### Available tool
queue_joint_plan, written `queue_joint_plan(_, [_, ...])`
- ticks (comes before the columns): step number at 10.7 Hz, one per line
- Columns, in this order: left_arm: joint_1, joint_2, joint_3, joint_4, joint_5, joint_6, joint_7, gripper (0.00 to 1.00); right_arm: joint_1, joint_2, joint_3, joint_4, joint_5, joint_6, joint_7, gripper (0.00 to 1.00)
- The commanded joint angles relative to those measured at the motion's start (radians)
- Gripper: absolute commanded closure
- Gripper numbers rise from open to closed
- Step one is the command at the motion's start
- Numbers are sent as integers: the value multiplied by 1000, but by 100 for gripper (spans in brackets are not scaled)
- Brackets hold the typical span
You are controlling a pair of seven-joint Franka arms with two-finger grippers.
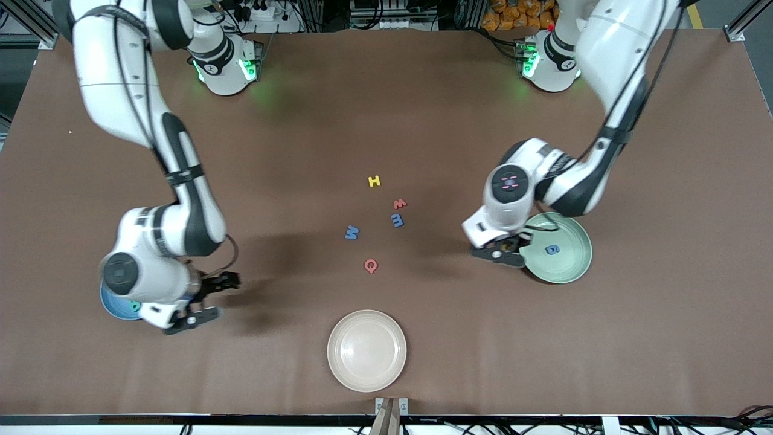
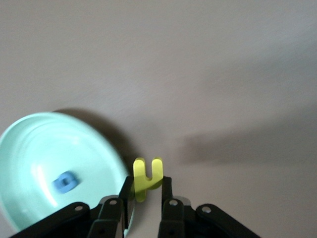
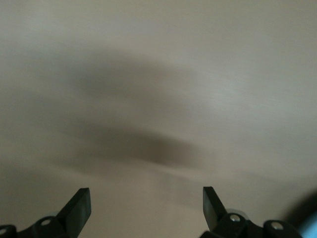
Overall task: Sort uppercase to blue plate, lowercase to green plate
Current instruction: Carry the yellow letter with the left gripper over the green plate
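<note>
At the green plate's (image 1: 564, 266) rim, we see the left gripper (image 2: 142, 198) clamped on the small yellow hooked letter (image 2: 147, 177), with the blue g (image 1: 552, 249) lying in that plate. Our right gripper (image 1: 205, 299) hangs with fingers spread wide beside the blue plate (image 1: 115, 307), empty. Yellow H (image 1: 374, 181), red w (image 1: 400, 203), blue m (image 1: 397, 220), blue M (image 1: 351, 232) and red Q (image 1: 370, 266) lie mid-table.

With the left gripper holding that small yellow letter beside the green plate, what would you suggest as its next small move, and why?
Probably carry it sideways until it is over the green plate, then open. The left gripper is shut on the small yellow letter, a lowercase piece, and it hangs just off the plate's rim over bare table. The blue g already lies in that plate. The right gripper is open over bare table beside the blue plate.
</note>
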Motion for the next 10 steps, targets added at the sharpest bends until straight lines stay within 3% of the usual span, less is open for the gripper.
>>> queue_joint_plan(1, [171,-100,-71,-167,22,86,106,100,99,-7,2,26,34,4,81,0])
queue_joint_plan(5, [476,-113,-206,-238,22,143,332,100,245,-2,28,74,68,76,153,0])
queue_joint_plan(8, [512,-101,-225,-247,22,160,348,100,370,36,26,79,56,82,252,0])
queue_joint_plan(10, [515,-88,-223,-247,21,172,348,100,427,123,18,157,45,111,306,0])
